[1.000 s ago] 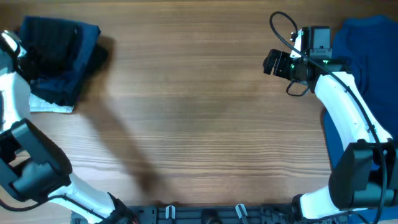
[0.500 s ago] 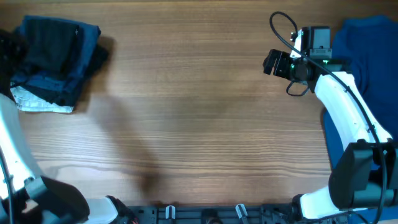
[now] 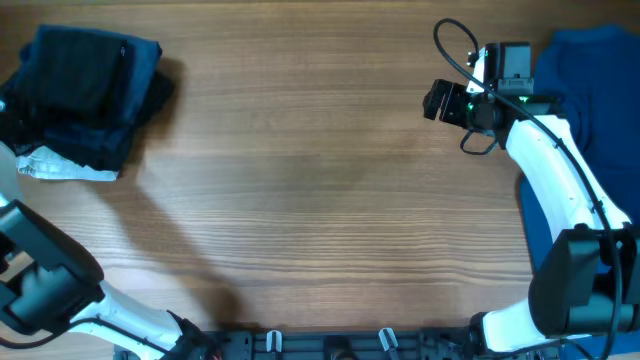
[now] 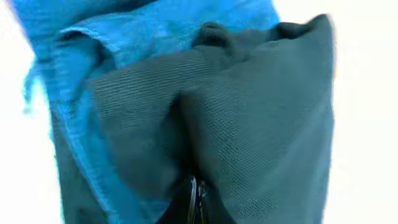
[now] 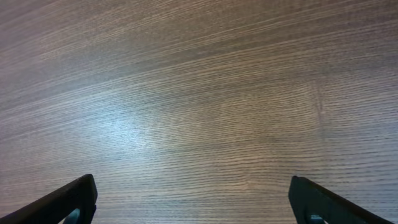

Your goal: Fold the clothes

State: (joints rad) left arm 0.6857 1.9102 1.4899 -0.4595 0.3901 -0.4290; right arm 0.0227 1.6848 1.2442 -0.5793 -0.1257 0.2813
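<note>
Pinching dark fabric (image 4: pixel 249 124), left pincer (image 4: pixel 194 202); blue cloth (image 4: pixel 124 37) just behind

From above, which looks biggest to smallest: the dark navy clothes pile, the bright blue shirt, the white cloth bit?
1-2. Folded dark navy clothes pile and bright blue shirt: about alike; the shirt runs off-picture, so unsure.
3. White cloth bit, smallest.

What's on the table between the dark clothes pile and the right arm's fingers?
Nothing. In the overhead view, only bare wooden table separates the clothes pile from the right arm's open fingers.
</note>
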